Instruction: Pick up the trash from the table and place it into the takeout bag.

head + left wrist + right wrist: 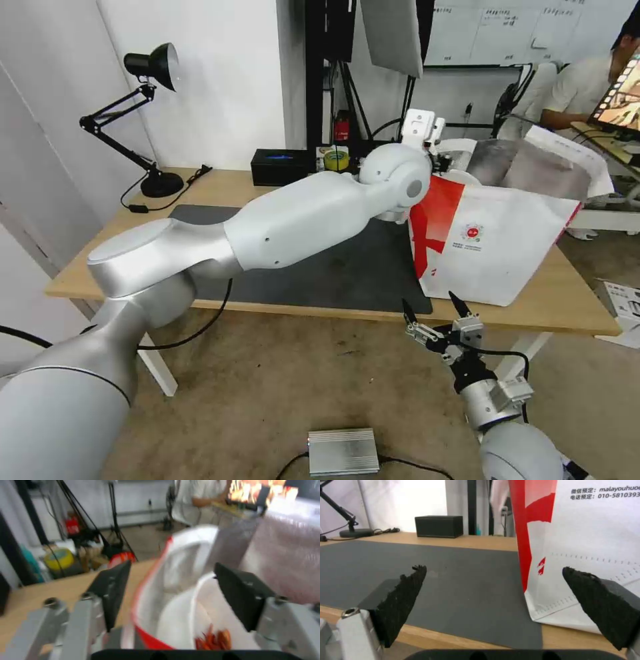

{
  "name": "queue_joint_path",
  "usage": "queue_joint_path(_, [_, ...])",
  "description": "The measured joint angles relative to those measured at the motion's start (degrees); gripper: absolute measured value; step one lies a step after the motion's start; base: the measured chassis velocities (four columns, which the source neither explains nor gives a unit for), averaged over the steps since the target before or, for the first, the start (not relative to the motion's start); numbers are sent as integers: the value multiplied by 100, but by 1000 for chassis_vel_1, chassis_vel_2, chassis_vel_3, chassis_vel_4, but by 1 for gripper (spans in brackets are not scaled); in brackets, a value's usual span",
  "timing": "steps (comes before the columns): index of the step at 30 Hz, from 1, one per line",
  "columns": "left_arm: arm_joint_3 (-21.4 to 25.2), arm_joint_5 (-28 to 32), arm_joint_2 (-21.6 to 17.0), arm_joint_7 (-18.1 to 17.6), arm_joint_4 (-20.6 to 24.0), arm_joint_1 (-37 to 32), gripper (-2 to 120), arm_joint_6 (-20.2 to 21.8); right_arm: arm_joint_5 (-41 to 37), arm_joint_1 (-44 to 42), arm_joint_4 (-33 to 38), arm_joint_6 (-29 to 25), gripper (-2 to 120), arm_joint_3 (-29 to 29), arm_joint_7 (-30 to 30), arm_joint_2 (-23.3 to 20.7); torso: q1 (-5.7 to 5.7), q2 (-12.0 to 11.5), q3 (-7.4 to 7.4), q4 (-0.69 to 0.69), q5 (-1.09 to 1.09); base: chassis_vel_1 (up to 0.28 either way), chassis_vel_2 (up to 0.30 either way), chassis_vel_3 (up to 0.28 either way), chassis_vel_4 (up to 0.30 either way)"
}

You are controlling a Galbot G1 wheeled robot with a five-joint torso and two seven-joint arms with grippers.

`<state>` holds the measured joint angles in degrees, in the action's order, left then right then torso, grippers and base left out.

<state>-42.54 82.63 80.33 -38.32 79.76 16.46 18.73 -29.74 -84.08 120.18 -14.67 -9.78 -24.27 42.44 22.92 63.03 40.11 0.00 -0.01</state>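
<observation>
The takeout bag (pixel 493 247), white with a red side panel and foil lining, stands open on the right part of the table (pixel 220 183). My left arm reaches across the dark mat (pixel 347 273) to the bag's mouth. In the left wrist view my left gripper (pixel 171 580) is open over that mouth, and below it, inside the bag (pixel 160 580), lies the white bowl (pixel 176 627) with red crayfish shells (pixel 213 637). My right gripper (pixel 432 307) hangs open with nothing between its fingers, just off the table's front edge, level with the bag's near corner (pixel 573 555).
A black desk lamp (pixel 150 120) stands at the back left. A black box (pixel 280 167) sits at the table's back edge, and a yellow tape roll is behind the table. A silver box (pixel 343 451) lies on the floor before me.
</observation>
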Motion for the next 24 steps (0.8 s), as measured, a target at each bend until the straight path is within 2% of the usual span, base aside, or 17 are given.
queue_joint_path(1, [0,0,0,0,0,0,76,0,0,0,0,0,100,0,0,0,0,0,0,0,0,0,0,0,0])
queue_joint_path(3, [71,-348,-383,5,379,-60,86,-307,0,0,0,0,100,0,0,0,0,0,0,-1,0,0,0,0,0])
queue_joint_path(4, [71,-348,-383,5,379,-60,86,-307,0,0,0,0,100,0,0,0,0,0,0,-1,0,0,0,0,0])
queue_joint_path(5, [147,-534,-608,19,595,-127,93,-510,0,0,0,0,100,0,0,0,0,0,0,0,0,0,0,0,0])
queue_joint_path(7, [147,-534,-608,19,595,-127,93,-510,0,0,0,0,100,0,0,0,0,0,0,0,0,0,0,0,0])
queue_joint_path(8, [331,-895,-1119,193,1045,-335,99,-1081,0,0,0,0,100,0,0,0,0,0,0,0,-2,0,0,0,0])
queue_joint_path(9, [408,-1054,-1312,264,1215,-426,99,-1242,0,0,0,0,100,0,0,0,0,0,0,1,-2,0,0,0,0])
queue_joint_path(10, [408,-1054,-1312,264,1215,-426,99,-1242,0,0,0,0,100,0,0,0,0,0,0,1,-2,0,0,0,0])
queue_joint_path(11, [475,-1191,-1497,360,1383,-522,100,-1363,0,0,0,0,100,0,0,0,0,0,0,0,-2,0,0,0,0])
queue_joint_path(13, [727,-1589,-2181,633,1975,-903,100,-1637,0,0,0,0,100,0,0,0,0,0,0,-1,-2,0,0,0,0])
queue_joint_path(14, [727,-1589,-2181,633,1975,-903,100,-1637,0,0,0,0,100,0,0,0,0,0,0,-1,-2,0,0,0,0])
queue_joint_path(15, [845,-1741,-2469,673,2199,-1105,100,-1677,0,0,0,0,100,0,1,0,0,0,-1,-1,-1,0,0,0,0])
queue_joint_path(17, [1402,-2268,-3259,902,2706,-1985,100,-1798,0,0,0,0,100,0,0,0,0,0,0,3,-4,0,0,0,0])
queue_joint_path(18, [1402,-2268,-3259,902,2706,-1985,100,-1798,0,0,0,0,100,0,0,0,0,0,0,3,-4,0,0,0,0])
queue_joint_path(21, [2445,-2782,-3893,1210,3050,-3268,100,-2072,0,0,0,0,100,0,-1,0,0,0,0,0,-2,0,0,0,0])
queue_joint_path(22, [2445,-2782,-3893,1210,3050,-3268,100,-2072,0,0,0,0,100,0,-1,0,0,0,0,0,-2,0,0,0,0])
queue_joint_path(24, [3107,-3066,-4126,1337,3254,-4177,100,-2196,0,0,0,0,100,0,1,-1,-1,0,0,2,-3,0,0,0,0])
